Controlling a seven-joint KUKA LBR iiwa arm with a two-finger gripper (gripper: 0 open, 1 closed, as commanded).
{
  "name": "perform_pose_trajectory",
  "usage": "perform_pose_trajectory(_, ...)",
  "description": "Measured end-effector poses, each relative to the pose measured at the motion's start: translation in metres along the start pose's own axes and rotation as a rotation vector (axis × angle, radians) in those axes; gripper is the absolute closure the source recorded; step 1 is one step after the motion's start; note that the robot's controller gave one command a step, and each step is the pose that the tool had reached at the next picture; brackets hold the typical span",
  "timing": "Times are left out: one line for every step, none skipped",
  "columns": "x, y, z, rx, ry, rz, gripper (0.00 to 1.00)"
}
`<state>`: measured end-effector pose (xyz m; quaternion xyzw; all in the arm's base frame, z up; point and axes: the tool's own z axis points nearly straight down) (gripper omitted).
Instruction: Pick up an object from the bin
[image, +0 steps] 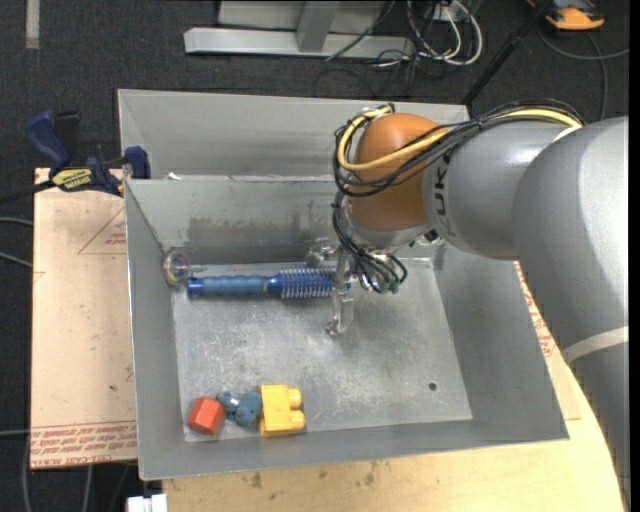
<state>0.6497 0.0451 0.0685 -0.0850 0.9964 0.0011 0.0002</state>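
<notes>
Blue hairbrush (258, 286) flat along the bin's (400, 370) back wall, bristles rightward
</notes>
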Motion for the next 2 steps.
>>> perform_pose_trajectory(0.000, -0.001, -0.001, 0.000, 0.000, 0.002, 1.00)
perform_pose_trajectory(0.001, -0.004, -0.150, 0.004, -0.010, -0.058, 1.00)
